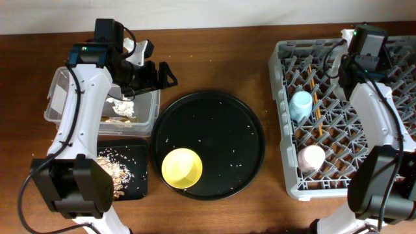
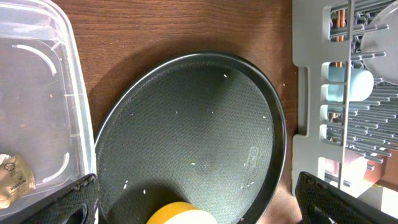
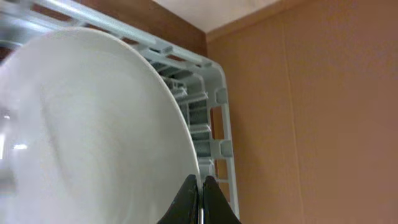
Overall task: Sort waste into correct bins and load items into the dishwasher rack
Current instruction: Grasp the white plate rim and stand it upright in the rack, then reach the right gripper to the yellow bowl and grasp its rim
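My left gripper [image 1: 156, 75] [image 2: 202, 208] is open and empty, hovering at the clear tub's [image 1: 58, 91] right edge. The tub holds the white tissue [image 1: 122, 107] and the gold-brown wrapper [image 2: 12, 177]. Food scraps [image 1: 117, 166] lie in the small black tray [image 1: 140, 174]. The yellow bowl [image 1: 182, 168] [image 2: 180, 214] sits on the round black tray. My right gripper [image 3: 200, 186] is shut on the rim of the pale plate [image 3: 93, 124] over the grey rack's [image 1: 286, 162] far side. The rack holds the blue cup [image 1: 301, 103], pink cup [image 1: 311, 157] and chopsticks [image 1: 314, 97].
The large round black tray [image 1: 214, 123] with scattered rice crumbs lies between the bins and the rack. The rack's corner [image 3: 217, 112] stands close to a tan wall. Bare brown table runs along the front and back edges.
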### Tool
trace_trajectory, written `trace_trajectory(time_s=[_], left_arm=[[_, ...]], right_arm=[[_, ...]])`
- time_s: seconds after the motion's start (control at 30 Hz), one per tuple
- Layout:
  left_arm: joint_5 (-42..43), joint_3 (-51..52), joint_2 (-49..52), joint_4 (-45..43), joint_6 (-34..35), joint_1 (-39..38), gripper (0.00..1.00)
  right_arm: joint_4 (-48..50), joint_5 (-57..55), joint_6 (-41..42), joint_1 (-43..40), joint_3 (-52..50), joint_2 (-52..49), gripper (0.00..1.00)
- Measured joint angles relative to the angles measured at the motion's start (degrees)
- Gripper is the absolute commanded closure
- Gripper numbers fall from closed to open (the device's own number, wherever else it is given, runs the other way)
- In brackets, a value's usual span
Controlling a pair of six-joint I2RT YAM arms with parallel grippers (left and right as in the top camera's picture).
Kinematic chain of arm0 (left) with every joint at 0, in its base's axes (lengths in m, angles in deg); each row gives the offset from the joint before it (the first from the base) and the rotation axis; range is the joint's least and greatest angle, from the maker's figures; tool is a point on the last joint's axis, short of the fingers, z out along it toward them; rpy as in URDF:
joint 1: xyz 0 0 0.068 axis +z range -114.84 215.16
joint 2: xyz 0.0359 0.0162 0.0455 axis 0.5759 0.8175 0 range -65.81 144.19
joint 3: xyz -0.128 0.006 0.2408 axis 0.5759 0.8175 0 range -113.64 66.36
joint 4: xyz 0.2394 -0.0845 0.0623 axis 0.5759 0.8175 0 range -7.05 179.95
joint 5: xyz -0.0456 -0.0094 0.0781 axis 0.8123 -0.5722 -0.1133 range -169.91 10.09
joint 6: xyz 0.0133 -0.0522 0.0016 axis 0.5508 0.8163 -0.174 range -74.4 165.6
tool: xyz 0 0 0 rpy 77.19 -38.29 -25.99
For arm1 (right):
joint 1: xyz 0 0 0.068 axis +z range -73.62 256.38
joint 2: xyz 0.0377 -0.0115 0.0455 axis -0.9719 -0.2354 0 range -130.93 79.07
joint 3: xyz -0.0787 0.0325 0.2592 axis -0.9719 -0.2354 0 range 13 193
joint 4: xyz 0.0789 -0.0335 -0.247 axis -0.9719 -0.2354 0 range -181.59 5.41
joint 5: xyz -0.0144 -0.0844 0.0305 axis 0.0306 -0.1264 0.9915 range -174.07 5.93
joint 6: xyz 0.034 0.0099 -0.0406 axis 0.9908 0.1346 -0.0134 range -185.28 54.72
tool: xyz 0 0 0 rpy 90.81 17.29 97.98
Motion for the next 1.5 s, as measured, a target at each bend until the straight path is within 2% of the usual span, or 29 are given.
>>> trace_trajectory(time_s=[0.03,0.1,0.17,0.4,0.5,0.57,0.73,0.8,0.87,0.97,1.03,1.13,1.27,1.5], left_arm=[[0.00,0.00,0.00,0.00,0.00,-0.02,0.00],[0.00,0.00,0.00,0.00,-0.02,0.00,0.00],[0.00,0.00,0.00,0.00,0.00,0.00,0.00],[0.00,0.00,0.00,0.00,0.00,-0.02,0.00],[0.00,0.00,0.00,0.00,-0.02,0.00,0.00],[0.00,0.00,0.00,0.02,0.00,0.00,0.00],[0.02,0.00,0.00,0.00,0.00,0.00,0.00],[0.00,0.00,0.00,0.00,0.00,-0.02,0.00],[0.02,0.00,0.00,0.02,0.00,-0.02,0.00],[0.02,0.00,0.00,0.02,0.00,0.00,0.00],[0.00,0.00,0.00,0.02,0.00,0.00,0.00],[0.00,0.00,0.00,0.02,0.00,0.00,0.00],[0.00,0.00,0.00,0.00,-0.02,0.00,0.00],[0.00,0.00,0.00,0.00,0.00,-0.02,0.00]], right_arm=[[0.00,0.17,-0.24,0.39,0.00,0.00,0.28],[0.11,0.52,-0.48,0.94,0.00,0.00,0.18],[0.09,0.59,-0.68,1.31,0.00,0.00,0.12],[1.14,-1.36,-0.87,1.97,0.02,1.20,0.12],[-0.02,-1.95,-0.57,4.31,0.02,5.09,0.25],[-2.99,-2.12,1.09,8.04,0.20,10.19,0.30],[-17.46,-0.76,9.99,17.25,1.16,16.94,0.30],[-25.92,2.25,15.34,21.68,1.27,17.70,0.33],[-33.57,8.33,20.13,26.91,1.20,17.81,0.45],[-39.17,19.98,25.22,35.19,1.01,17.81,0.49],[-40.15,30.73,29.38,41.03,1.01,17.79,0.50],[-40.11,39.78,34.29,46.53,1.01,17.68,0.49],[-39.10,44.37,40.59,52.30,0.98,15.10,0.50],[-33.44,49.96,45.27,61.31,0.59,4.61,0.53]])
